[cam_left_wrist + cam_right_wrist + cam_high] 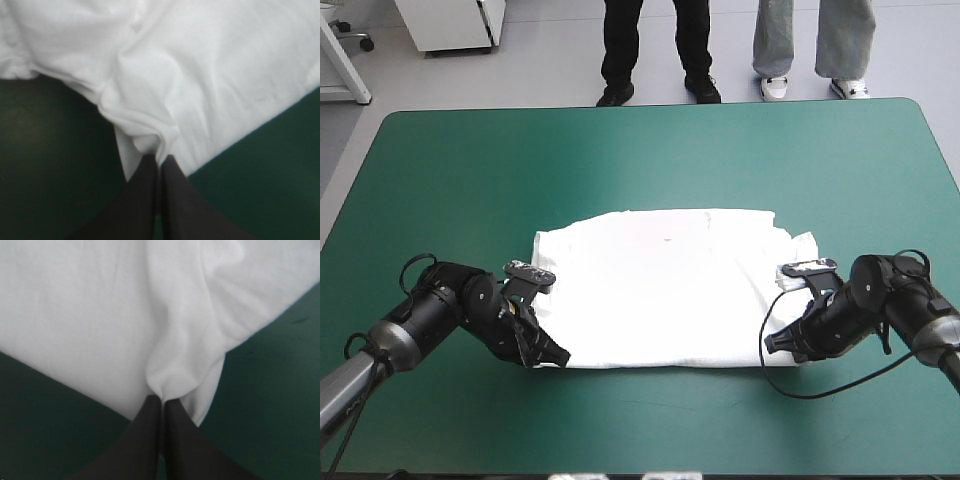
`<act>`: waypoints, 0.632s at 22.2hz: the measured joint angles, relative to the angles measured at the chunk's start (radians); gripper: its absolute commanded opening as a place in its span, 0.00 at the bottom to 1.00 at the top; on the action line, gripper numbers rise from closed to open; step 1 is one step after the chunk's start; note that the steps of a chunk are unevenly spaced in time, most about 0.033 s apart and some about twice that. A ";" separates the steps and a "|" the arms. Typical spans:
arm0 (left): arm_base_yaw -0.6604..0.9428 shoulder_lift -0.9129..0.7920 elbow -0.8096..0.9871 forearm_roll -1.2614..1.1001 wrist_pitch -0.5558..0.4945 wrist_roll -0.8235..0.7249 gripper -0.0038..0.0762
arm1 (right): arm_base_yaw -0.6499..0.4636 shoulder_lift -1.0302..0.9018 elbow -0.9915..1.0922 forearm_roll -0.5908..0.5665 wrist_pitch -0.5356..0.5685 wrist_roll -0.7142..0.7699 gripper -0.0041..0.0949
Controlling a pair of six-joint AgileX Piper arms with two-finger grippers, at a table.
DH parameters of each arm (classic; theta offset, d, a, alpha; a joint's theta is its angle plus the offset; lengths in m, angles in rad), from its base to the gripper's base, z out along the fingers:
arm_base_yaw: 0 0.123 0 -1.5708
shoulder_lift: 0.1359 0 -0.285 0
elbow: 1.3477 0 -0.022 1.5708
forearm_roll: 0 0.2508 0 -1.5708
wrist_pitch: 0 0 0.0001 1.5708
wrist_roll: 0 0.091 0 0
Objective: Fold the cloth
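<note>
The white short-sleeved fabric T-shirt [665, 290] lay on the teal-green table cover [620, 150] with its near side held up off it, near the middle and closer to the near edge. The left gripper [552, 354], with two black curved fingers, was clamped on the shirt's near left corner, the cloth puckered at its tips. The right gripper [782, 342] was pinched tight on the near right corner, with the same bunched fold.
</note>
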 measured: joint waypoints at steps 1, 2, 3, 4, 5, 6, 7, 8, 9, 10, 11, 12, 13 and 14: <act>0.000 -0.003 0.010 -0.001 0.000 0.000 0.05 | 0.000 -0.003 0.019 0.000 -0.013 0.000 0.05; 0.000 -0.005 0.011 -0.001 0.000 -0.002 0.09 | 0.000 -0.003 0.023 0.000 -0.020 0.000 0.10; 0.000 -0.006 0.011 -0.001 -0.002 -0.008 0.17 | 0.000 -0.003 0.023 0.000 -0.027 0.000 0.19; 0.000 -0.006 0.011 -0.001 -0.002 -0.008 0.25 | 0.000 -0.003 0.023 0.000 -0.034 0.000 0.28; 0.000 -0.006 0.011 -0.001 -0.001 -0.008 0.38 | 0.000 -0.003 0.023 0.000 -0.034 -0.002 0.41; 0.000 -0.006 0.011 -0.001 0.008 -0.011 0.49 | 0.000 -0.003 0.022 -0.004 -0.034 -0.004 0.50; 0.000 -0.006 0.009 -0.001 0.023 -0.016 0.61 | 0.000 -0.003 0.018 -0.010 -0.029 -0.004 0.62; 0.000 -0.006 0.000 0.001 0.054 -0.024 0.66 | 0.000 -0.003 0.007 -0.022 -0.014 -0.003 0.66; 0.000 -0.007 -0.010 0.004 0.073 -0.031 0.71 | 0.000 -0.003 -0.002 -0.034 -0.005 0.002 0.69; 0.000 -0.011 -0.027 0.006 0.097 -0.044 0.74 | 0.000 -0.007 -0.017 -0.047 0.004 0.013 0.69; 0.000 -0.017 -0.051 0.010 0.121 -0.061 0.75 | 0.000 -0.012 -0.035 -0.063 0.014 0.025 0.69; 0.000 -0.024 -0.075 0.017 0.138 -0.077 0.75 | 0.000 -0.019 -0.052 -0.076 0.022 0.035 0.69; 0.000 -0.038 -0.117 0.034 0.152 -0.104 0.75 | 0.000 -0.029 -0.076 -0.092 0.030 0.047 0.69; 0.000 -0.048 -0.150 0.051 0.155 -0.125 0.75 | 0.000 -0.041 -0.102 -0.106 0.035 0.057 0.69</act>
